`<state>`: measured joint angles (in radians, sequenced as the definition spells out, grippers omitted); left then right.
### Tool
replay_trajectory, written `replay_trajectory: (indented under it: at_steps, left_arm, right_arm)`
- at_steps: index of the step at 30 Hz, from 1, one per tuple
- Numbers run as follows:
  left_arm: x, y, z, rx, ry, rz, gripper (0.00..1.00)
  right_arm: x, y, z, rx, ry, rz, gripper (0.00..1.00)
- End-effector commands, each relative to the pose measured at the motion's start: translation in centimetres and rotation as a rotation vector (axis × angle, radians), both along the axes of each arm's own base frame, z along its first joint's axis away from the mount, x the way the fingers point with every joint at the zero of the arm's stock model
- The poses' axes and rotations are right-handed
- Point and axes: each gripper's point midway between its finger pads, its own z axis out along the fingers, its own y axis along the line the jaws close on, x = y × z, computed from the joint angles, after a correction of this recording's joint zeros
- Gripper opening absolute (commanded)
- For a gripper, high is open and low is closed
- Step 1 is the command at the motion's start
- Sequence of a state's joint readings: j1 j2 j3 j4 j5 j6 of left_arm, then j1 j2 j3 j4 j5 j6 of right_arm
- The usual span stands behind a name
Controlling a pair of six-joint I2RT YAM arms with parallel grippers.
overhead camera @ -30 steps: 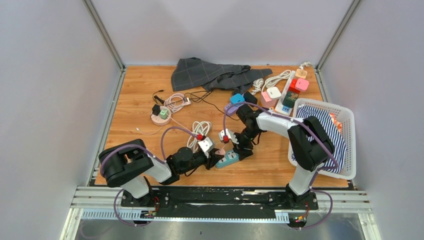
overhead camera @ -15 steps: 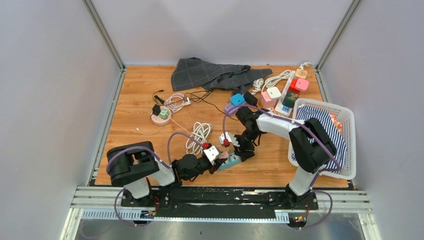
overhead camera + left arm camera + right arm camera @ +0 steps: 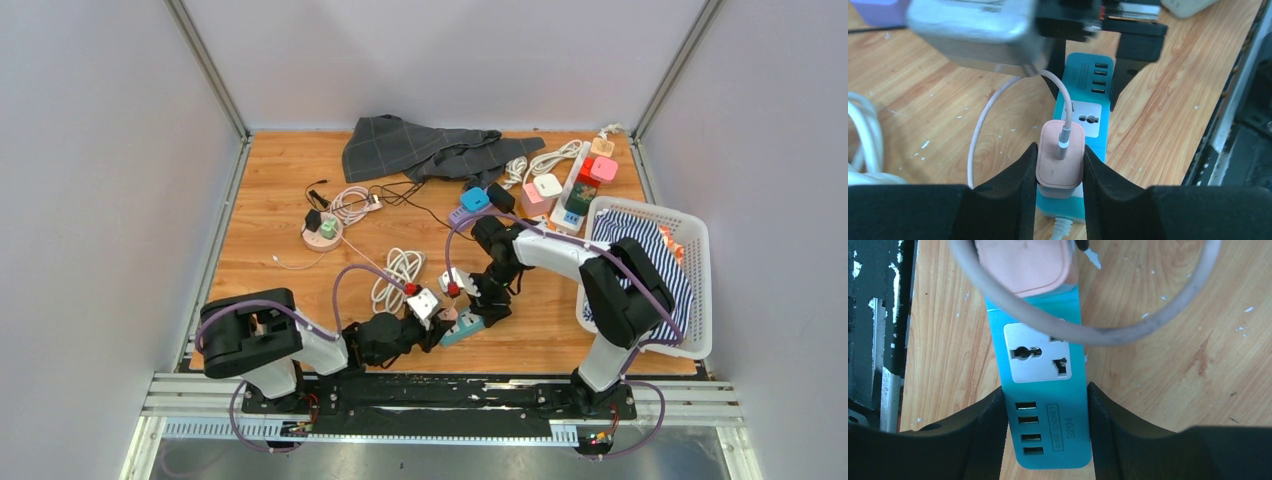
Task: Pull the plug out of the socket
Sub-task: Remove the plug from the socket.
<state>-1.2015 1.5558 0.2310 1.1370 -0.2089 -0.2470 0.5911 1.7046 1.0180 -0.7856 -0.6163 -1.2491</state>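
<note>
A pink plug (image 3: 1060,167) with a white cable (image 3: 983,130) stands on the near end of a teal socket strip (image 3: 1091,107). My left gripper (image 3: 1060,150) is shut on the plug, one black finger pressed to each side. In the right wrist view my right gripper (image 3: 1045,390) is shut on the socket strip (image 3: 1048,405) at its USB end, with the plug (image 3: 1023,260) at the top edge. From above, both grippers meet at the strip (image 3: 468,325) near the table's front edge, the left gripper (image 3: 440,325) on its left and the right gripper (image 3: 487,303) just behind it.
A coil of white cable (image 3: 398,268) lies behind the left wrist. A round pink socket (image 3: 322,233), a grey cloth (image 3: 420,148) and a white strip with coloured plugs (image 3: 575,185) lie farther back. A white basket (image 3: 700,300) stands at the right. The black rail (image 3: 430,390) runs close in front.
The left arm has changed little and its gripper has shifted slightly toward the near edge with the strip. The right arm has barely moved.
</note>
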Motion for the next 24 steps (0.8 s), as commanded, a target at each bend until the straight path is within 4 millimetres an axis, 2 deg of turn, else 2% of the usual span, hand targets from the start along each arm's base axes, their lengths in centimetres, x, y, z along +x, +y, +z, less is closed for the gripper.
replay_trajectory:
  at_steps: [1, 3, 5, 9, 12, 24]
  left_arm:
    - [-3.3, 0.3, -2.7, 0.195, -0.113, -0.089, 0.00]
    - [-3.1, 0.3, -2.8, 0.244, -0.182, -0.094, 0.00]
    - [-2.7, 0.2, -2.7, 0.238, -0.174, -0.065, 0.00]
    - [-3.6, -0.9, -1.1, 0.134, -0.041, -0.057, 0.00]
    - [-4.5, -1.2, -0.6, 0.079, 0.029, -0.073, 0.00]
    - [-4.4, -1.8, -1.4, 0.066, 0.112, -0.032, 0.00]
  right_arm:
    - [1.9, -0.5, -0.8, -0.049, -0.085, -0.051, 0.00]
    - [1.8, -0.3, -0.7, -0.037, -0.079, -0.053, 0.00]
    - [1.7, -0.3, -0.8, -0.034, -0.070, -0.050, 0.00]
    - [1.5, -0.2, -1.2, -0.046, -0.058, -0.051, 0.00]
    - [1.5, -0.3, -1.2, -0.049, -0.058, -0.057, 0.00]
    - [2.4, -0.3, -0.7, -0.048, -0.110, -0.084, 0.00]
